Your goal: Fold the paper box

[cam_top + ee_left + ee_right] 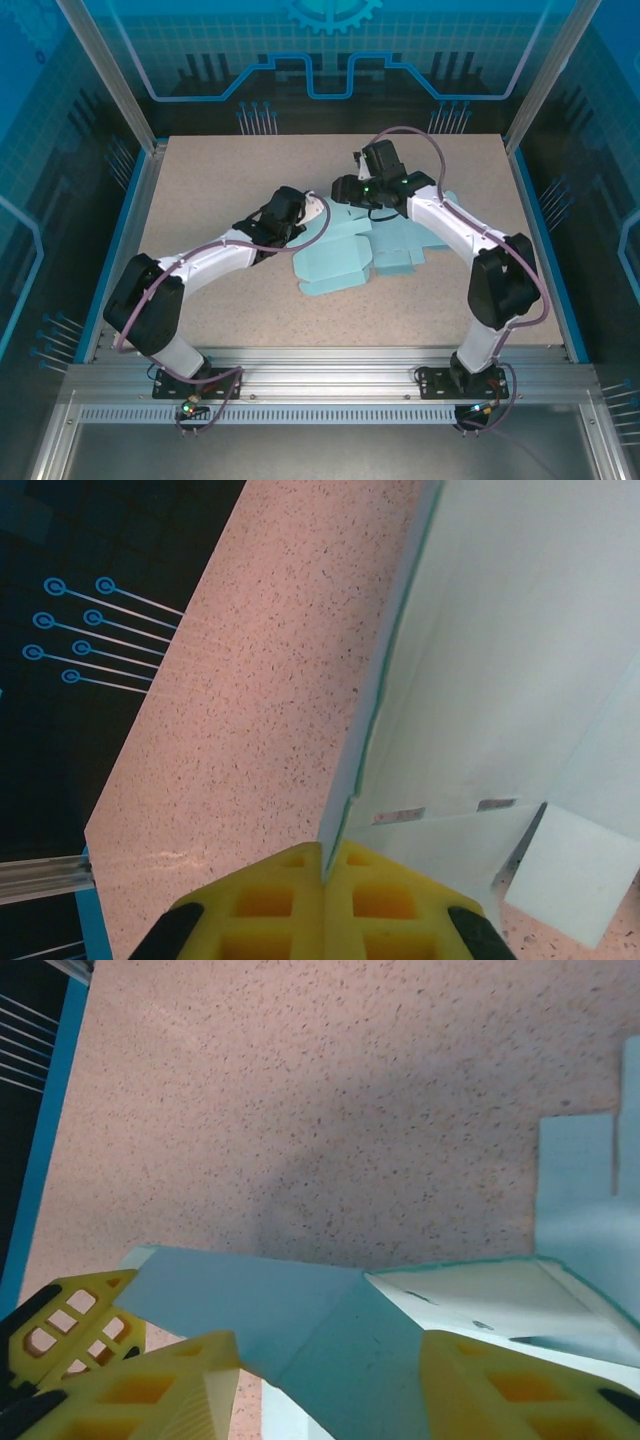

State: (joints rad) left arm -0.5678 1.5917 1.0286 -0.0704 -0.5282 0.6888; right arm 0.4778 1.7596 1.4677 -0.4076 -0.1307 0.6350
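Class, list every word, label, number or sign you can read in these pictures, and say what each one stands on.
No readable words or numbers anywhere.
Pale teal paper box: two small grey patches, too blurred to read.
Blue back wall panel: a gear emblem, no lettering.

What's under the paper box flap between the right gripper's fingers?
Past the edge of the paper box flap, the speckled table shows, darkened by a shadow. The patch directly beneath is covered by the flap itself, so I cannot tell what lies there.
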